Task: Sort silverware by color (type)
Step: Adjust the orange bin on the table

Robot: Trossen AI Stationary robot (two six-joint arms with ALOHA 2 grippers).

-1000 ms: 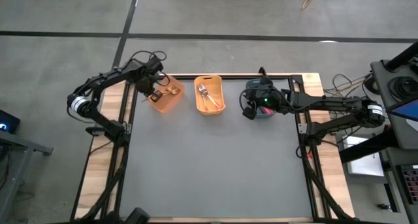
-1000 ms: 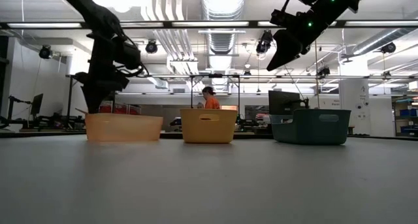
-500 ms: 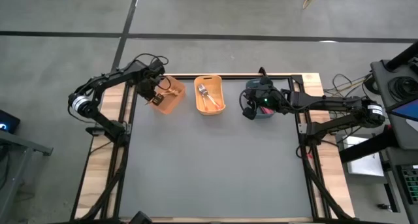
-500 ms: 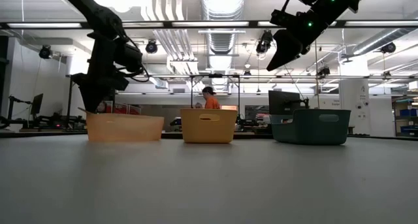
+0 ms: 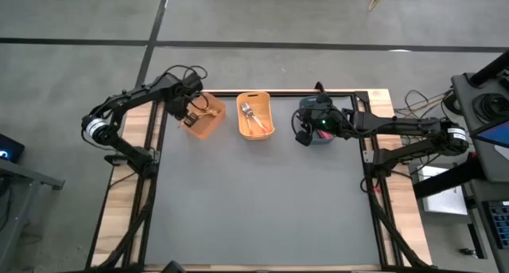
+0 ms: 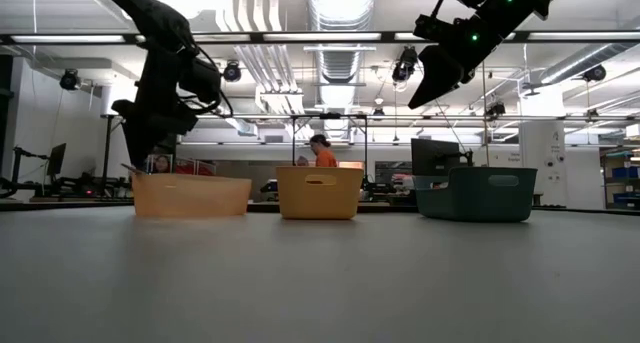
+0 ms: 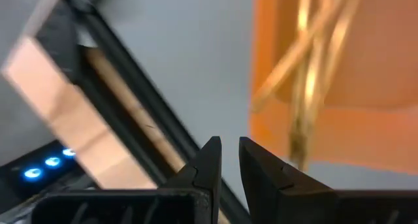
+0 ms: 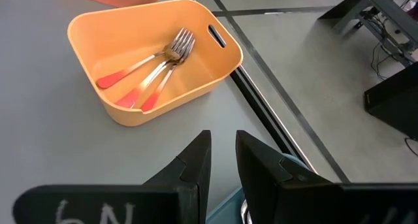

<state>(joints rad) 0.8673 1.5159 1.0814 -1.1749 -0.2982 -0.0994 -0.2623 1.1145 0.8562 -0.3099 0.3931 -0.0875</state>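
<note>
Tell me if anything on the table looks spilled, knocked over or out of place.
Nothing stands out. The three bins sit upright in a row along the far edge: orange bin holding gold forks, yellow bin holding silver-tined forks, and teal bin. No cutlery lies loose on the table.
</note>
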